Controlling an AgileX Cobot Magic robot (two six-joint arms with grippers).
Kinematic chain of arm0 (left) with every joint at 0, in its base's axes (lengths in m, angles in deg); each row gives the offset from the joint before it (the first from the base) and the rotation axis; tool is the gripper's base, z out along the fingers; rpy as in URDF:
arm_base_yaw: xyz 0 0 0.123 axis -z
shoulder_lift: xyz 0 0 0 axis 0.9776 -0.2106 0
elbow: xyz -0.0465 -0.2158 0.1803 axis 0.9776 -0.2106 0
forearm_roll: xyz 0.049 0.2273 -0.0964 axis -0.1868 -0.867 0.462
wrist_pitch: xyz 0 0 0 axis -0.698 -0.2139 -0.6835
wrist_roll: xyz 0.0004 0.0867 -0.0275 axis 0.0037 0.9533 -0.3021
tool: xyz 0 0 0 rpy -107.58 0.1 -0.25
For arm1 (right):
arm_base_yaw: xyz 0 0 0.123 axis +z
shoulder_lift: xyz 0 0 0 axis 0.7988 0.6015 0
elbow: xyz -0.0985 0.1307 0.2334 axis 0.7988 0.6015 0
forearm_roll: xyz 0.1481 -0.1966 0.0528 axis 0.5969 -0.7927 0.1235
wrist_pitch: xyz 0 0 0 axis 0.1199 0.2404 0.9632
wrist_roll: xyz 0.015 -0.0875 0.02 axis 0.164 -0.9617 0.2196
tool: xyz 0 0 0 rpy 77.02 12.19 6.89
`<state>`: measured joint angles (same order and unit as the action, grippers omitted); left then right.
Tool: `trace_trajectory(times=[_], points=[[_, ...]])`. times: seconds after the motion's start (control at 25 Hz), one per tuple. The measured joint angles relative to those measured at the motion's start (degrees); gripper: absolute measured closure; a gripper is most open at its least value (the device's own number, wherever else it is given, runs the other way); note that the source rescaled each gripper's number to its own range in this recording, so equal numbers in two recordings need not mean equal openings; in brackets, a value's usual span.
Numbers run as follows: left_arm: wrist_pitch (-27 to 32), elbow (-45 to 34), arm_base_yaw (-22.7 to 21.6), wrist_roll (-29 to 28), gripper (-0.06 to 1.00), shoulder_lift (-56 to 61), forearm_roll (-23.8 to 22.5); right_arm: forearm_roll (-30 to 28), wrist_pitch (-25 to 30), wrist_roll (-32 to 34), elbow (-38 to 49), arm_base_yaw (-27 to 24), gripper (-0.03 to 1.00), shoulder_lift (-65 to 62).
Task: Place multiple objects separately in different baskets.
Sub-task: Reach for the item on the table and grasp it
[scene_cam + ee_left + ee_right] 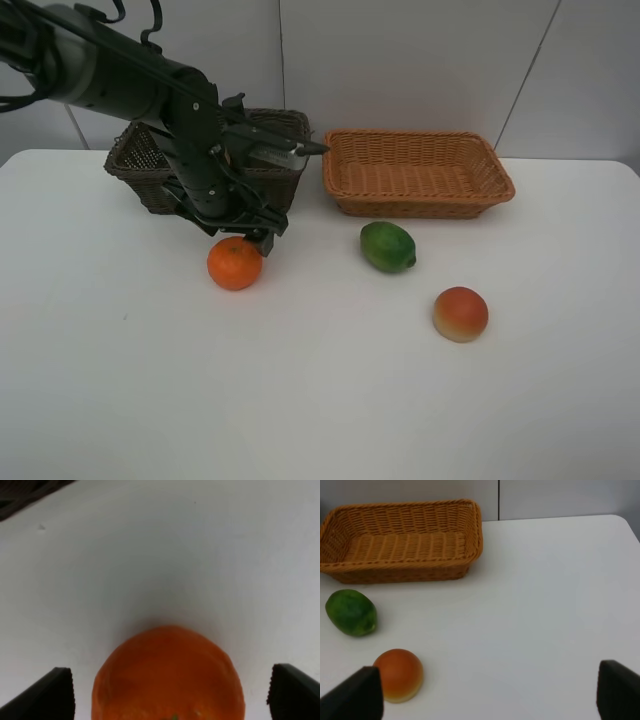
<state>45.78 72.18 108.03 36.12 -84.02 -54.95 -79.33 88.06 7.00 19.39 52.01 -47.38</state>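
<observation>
Left gripper (172, 690): jaws spread wide, gripping nothing.
Orange (234, 263): on the table between those jaws, not yet grasped.
Right gripper (491, 692): open, holding nothing.
Green fruit (387, 246), peach-like fruit (460, 313): loose ahead of the right gripper.
Tan basket (420, 205): beyond them, empty.
Dark basket (140, 165): behind the left gripper, contents hidden.
Left to do: three fruits, I judge.

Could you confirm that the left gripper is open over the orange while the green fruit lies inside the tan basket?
Not quite: the exterior high view shows the green fruit on the table in front of the tan basket, not inside it. The left gripper is open over the orange.
</observation>
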Motion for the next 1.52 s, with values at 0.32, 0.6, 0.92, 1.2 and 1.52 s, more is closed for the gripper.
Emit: trace_trajectory(times=[0.32,0.6,0.92,1.2,1.52], points=[[-0.06,0.00,0.00,1.11,-0.05,-3.62,-0.25,0.00,0.00,0.00,0.00,0.00,0.18,0.00],[-0.22,-0.17,0.00,1.16,-0.05,-3.69,-1.33,0.00,0.00,0.00,0.00,0.00,0.18,0.00],[-0.33,-0.28,0.00,2.41,-0.05,-3.69,-1.33,0.00,0.00,0.00,0.00,0.00,0.18,0.00],[-0.28,-0.28,0.00,2.87,-0.05,-3.99,-1.27,0.00,0.00,0.00,0.00,0.00,0.18,0.00],[0.82,-0.54,0.00,3.15,-0.05,-5.72,-1.27,0.00,0.00,0.00,0.00,0.00,0.18,0.00]])
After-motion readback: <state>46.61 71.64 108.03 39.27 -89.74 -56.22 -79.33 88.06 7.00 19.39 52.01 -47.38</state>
